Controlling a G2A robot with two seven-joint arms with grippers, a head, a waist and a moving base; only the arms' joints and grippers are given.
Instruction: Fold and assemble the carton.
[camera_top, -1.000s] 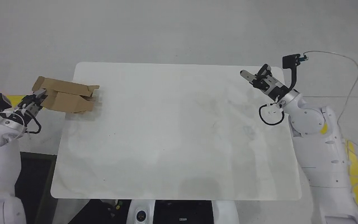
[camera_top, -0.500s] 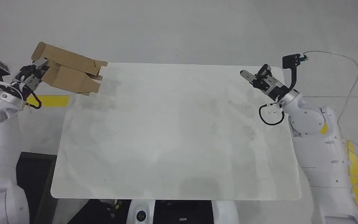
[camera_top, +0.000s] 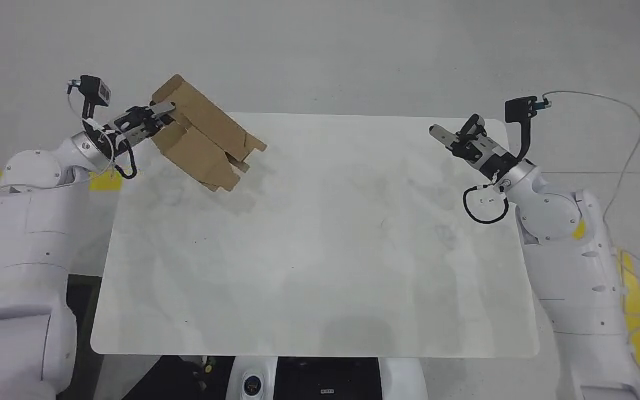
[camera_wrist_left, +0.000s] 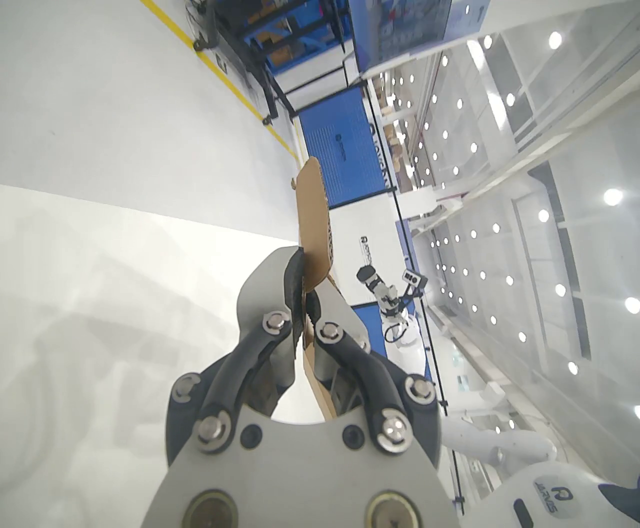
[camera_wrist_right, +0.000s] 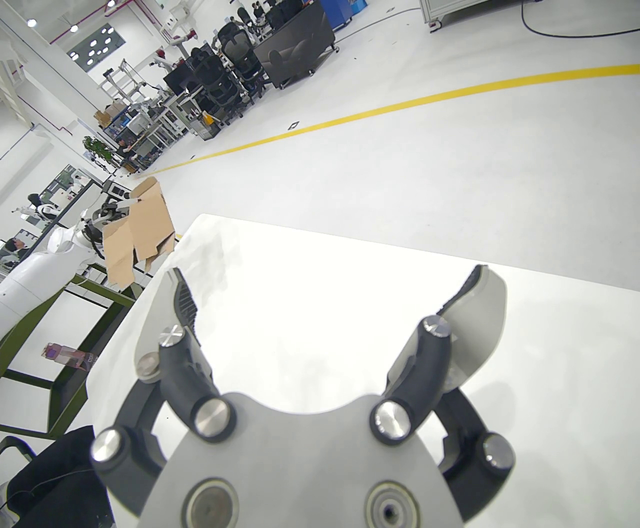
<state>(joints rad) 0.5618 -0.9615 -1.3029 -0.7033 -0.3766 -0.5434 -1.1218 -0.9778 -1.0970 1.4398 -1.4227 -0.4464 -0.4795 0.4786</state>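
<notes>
Carton (camera_top: 205, 135) assembly has barely begun, as far as I can judge: the cardboard looks flattened, thin and edge-on from the left wrist, with its flaps hanging loose and no side squared up or tucked. Opening the body, folding the flaps and closing them is all left to do. The piece is held up in the air, tilted, over the far left corner of the table (camera_top: 320, 280), not lying on it. My left gripper (camera_top: 150, 112) is clenched on the far left edge of the cardboard, so the rest of the sheet stretches away from it, rightward and nearer, above the table corner. My right gripper (camera_top: 455, 135) has its jaws spread and holds nothing; it sits over the far right part of the table, well apart from the cardboard.
</notes>
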